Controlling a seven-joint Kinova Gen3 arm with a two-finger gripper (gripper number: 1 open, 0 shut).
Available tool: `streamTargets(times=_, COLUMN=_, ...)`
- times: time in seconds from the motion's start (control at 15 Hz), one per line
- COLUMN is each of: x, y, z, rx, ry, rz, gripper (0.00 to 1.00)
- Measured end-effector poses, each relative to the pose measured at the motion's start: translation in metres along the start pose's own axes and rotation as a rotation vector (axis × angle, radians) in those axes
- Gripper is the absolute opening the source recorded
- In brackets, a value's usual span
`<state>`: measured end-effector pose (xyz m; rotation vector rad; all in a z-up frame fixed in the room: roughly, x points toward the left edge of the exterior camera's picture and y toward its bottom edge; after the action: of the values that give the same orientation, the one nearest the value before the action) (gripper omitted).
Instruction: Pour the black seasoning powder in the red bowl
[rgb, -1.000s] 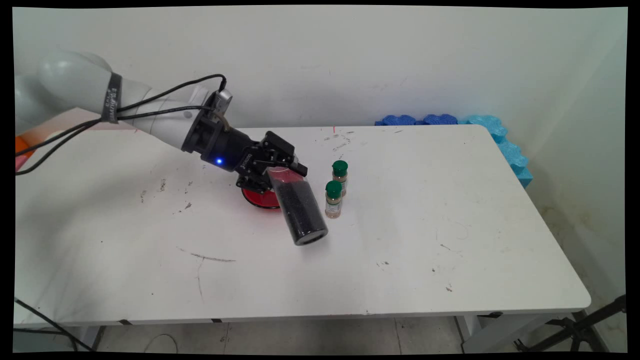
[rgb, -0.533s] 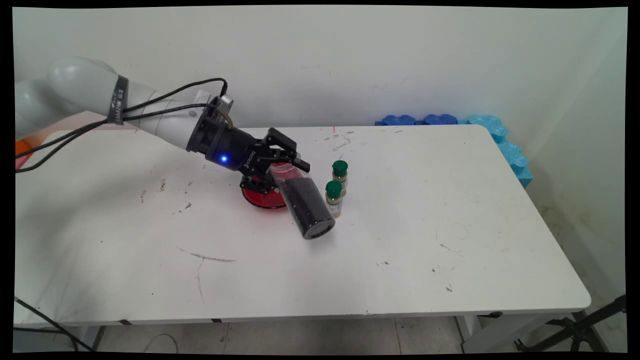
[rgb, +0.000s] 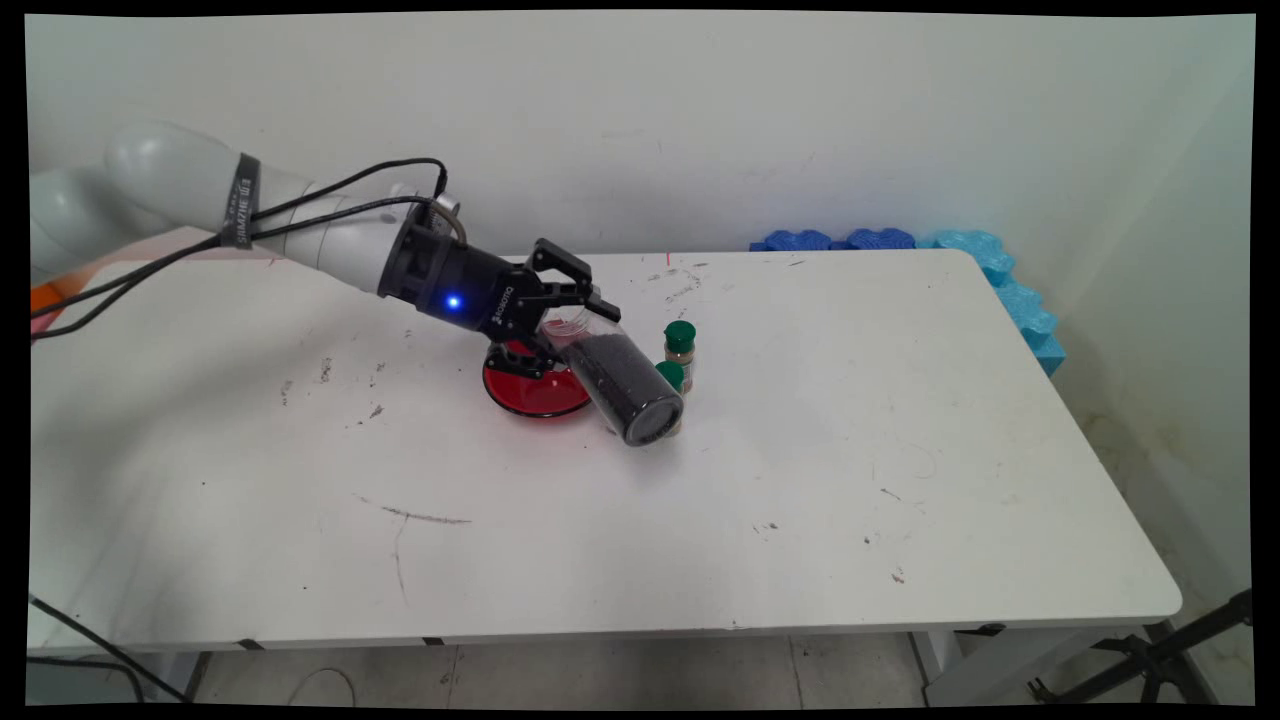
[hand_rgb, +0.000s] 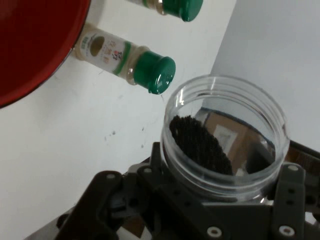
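My gripper (rgb: 568, 318) is shut on the open end of a clear jar (rgb: 618, 382) filled with black grains, held tilted with its base slanting down toward the right. In the hand view the jar's open mouth (hand_rgb: 225, 135) faces the camera, grains (hand_rgb: 200, 150) lying against its lower wall, gripper (hand_rgb: 220, 200) clamped around it. A red bowl (rgb: 530, 392) sits on the table just below and left of the jar. Two green-capped spice bottles (rgb: 680, 345) stand right of the bowl; the jar's base hides most of the nearer one (rgb: 672, 377).
Blue foam pieces (rgb: 1000, 275) lie along the table's far right corner. The white table (rgb: 850, 480) bears dark scuff marks. The two spice bottles (hand_rgb: 127, 57) stand close beside the red bowl's rim (hand_rgb: 45, 60).
The arm has turned the jar, raising its base up and to the right toward the spice bottles, so it lies closer to horizontal. The red bowl is more uncovered.
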<state>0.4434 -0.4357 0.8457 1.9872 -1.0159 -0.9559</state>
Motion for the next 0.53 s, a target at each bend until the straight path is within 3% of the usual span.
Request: streamTargets(times=0.53, x=0.0079, y=-0.0100, z=-0.0009, rx=-0.027, ry=0.008, rz=-0.132, gripper=0.00)
